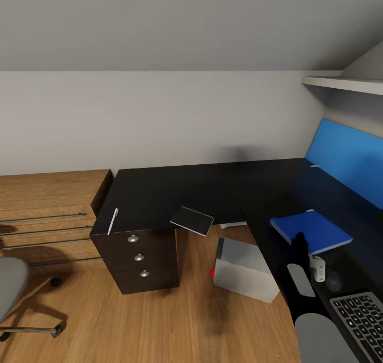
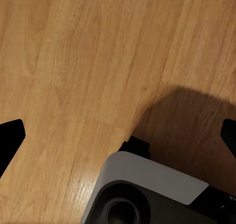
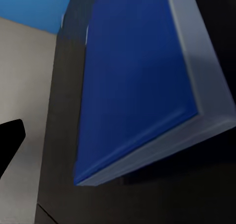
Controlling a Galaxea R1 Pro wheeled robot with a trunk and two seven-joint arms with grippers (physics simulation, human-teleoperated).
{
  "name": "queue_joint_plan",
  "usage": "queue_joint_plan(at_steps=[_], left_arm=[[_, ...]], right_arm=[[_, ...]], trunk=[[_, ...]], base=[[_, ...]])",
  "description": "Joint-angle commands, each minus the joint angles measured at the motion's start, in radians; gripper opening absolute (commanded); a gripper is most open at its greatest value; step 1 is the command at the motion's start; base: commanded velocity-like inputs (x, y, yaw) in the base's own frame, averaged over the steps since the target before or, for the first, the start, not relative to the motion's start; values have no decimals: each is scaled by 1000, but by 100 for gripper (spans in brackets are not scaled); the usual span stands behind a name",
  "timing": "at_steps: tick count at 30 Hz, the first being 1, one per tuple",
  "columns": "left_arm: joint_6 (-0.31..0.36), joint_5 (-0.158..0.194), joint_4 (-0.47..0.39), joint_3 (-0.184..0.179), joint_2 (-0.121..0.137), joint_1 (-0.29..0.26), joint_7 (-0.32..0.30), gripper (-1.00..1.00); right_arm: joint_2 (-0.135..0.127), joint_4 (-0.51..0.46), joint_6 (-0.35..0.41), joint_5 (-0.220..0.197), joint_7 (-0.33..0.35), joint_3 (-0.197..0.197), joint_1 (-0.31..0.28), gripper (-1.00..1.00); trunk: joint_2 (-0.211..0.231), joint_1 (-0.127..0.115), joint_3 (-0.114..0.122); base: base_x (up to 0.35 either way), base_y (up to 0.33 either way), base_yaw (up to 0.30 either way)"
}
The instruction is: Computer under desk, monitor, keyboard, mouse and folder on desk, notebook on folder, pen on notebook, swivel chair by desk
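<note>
The blue folder [image 1: 314,230] [image 3: 137,86] lies flat on the black desk [image 1: 175,193], in front of the blue back panel. My right gripper [image 1: 299,244] [image 3: 118,135] hovers open at the folder's near corner, holding nothing. The mouse [image 1: 333,281] and keyboard [image 1: 361,312] sit closer to me on the desk. A dark notebook [image 1: 192,220] overhangs the desk's front edge, and the white pen [image 1: 113,220] lies at the left end. The computer [image 1: 244,267] stands on the floor by the desk. The swivel chair [image 1: 10,286] is far left. My left gripper [image 2: 118,135] is open above the floor. The monitor is out of view.
Light wooden low drawers [image 1: 48,209] stand against the wall left of the desk. A dark drawer pedestal [image 1: 141,259] carries the desk's left end. A white shelf [image 1: 346,83] juts out at upper right. My own base [image 2: 147,194] is below the left gripper.
</note>
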Motion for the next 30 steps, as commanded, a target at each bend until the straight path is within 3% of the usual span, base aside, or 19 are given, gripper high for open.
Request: queue_joint_plan(at_steps=[1, 30], left_arm=[[-5, 11, 0, -8, 1, -1, 6, 100], [-5, 11, 0, -8, 1, -1, 6, 100]], right_arm=[[0, -1, -2, -6, -1, -1, -1, 100], [0, 0, -3, -6, 0, 0, -1, 100]], trunk=[[-1, 0, -1], [-1, 0, -1]], base=[[0, 0, 0], [-47, 0, 0]])
